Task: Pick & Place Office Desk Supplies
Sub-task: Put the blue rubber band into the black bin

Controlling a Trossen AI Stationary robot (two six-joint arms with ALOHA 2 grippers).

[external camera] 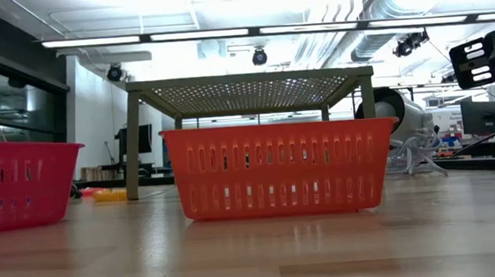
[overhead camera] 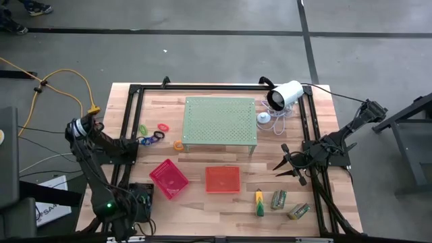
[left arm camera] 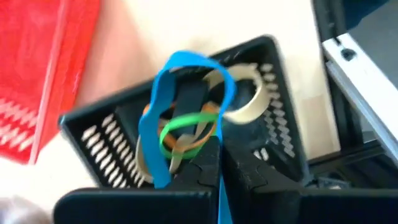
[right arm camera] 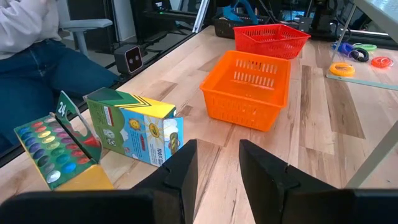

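2 dark jointed arms; left arm shows green light.

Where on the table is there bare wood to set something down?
Bare wood lies along the front edge before the orange slotted plastic basket, and between that basket and the pale green perforated stand. It is crowded by the stand's left legs, among the coloured rings, and front right around the crayon boxes.

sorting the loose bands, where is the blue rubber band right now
The blue rubber band shows in the left wrist view, hanging from the shut left gripper over the black tray, beside the red tray.
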